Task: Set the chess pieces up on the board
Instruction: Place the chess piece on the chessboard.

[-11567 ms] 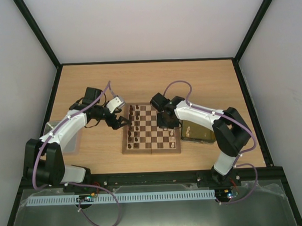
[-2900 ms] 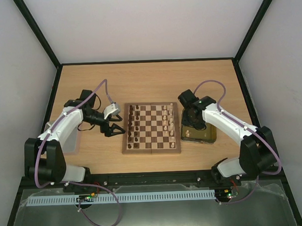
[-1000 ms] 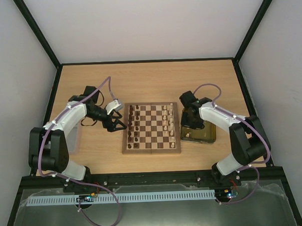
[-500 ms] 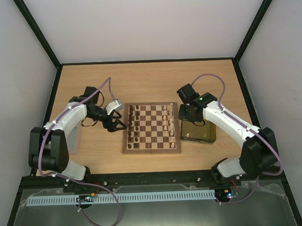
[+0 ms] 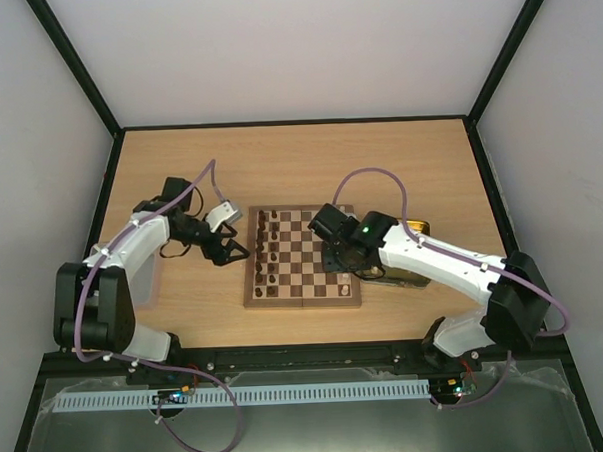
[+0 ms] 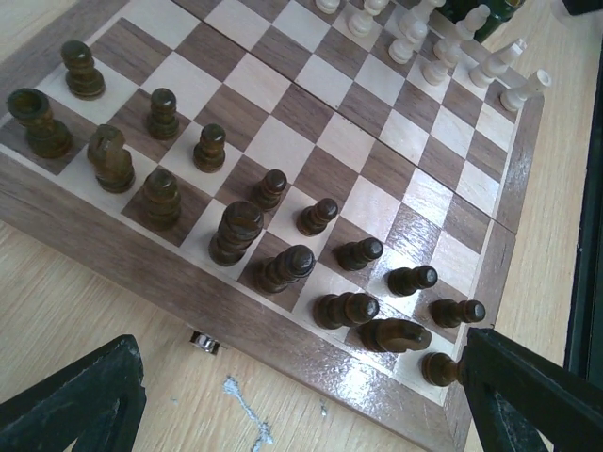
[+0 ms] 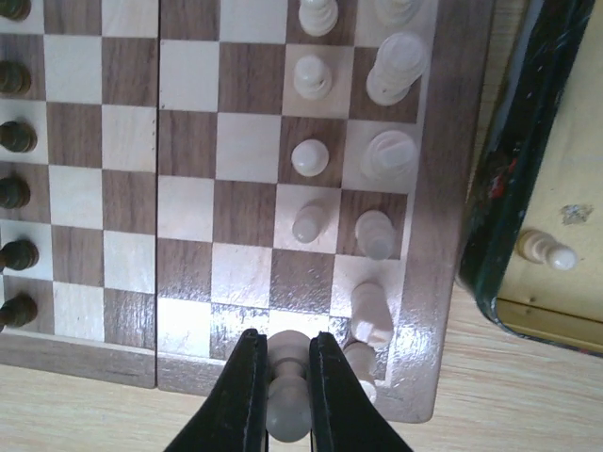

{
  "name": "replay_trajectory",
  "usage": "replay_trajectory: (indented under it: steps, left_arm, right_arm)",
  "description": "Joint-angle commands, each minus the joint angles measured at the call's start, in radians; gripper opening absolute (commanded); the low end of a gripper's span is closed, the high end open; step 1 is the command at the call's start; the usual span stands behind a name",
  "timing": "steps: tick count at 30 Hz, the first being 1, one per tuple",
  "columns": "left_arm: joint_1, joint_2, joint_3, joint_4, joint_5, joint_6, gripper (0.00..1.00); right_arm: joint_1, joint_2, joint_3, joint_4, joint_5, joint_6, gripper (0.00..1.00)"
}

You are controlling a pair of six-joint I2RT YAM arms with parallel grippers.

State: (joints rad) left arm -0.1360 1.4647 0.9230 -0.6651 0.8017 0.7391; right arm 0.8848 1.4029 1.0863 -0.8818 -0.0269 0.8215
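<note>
— Item: board (image 5: 303,303)?
— One. Also one tray (image 7: 509,169).
— Dark chess pieces (image 6: 236,231)?
— Sixteen.
— Pale chess pieces (image 7: 309,157)?
— Twelve counted from the right wrist view; the full number cannot be told.

White-shelled arms (image 5: 438,260), black joints, lilac cables (image 5: 377,173), black end effector fingers (image 7: 243,395), green light (image 5: 365,226) on right arm.

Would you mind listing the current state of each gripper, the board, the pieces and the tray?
left gripper: open, empty, beside the board's left edge.
right gripper: shut on the held piece, over the board's near-right squares.
board: unfolded, flat on the table.
dark pieces: standing on the left side.
cream pieces: standing on the right side.
tray: holds one loose piece.
</note>
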Motion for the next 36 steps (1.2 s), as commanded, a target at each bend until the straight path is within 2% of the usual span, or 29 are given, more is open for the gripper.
replay_trajectory:
  steps: [1,7,36]
  left_arm:
    - [0.01,-0.043,-0.008,0.015,0.005,-0.014,0.91]
    - [0.01,-0.065,0.0,0.009,0.011,-0.021,0.92]
    - [0.01,-0.063,-0.001,0.004,0.026,-0.005,0.92]
  right_arm:
    - [0.032,0.007,-0.014,-0.008,0.004,0.049,0.03]
    - [0.034,0.023,-0.063,0.033,-0.023,0.046,0.04]
    - [0.035,0.188,-0.074,0.118,-0.056,-0.008,0.08]
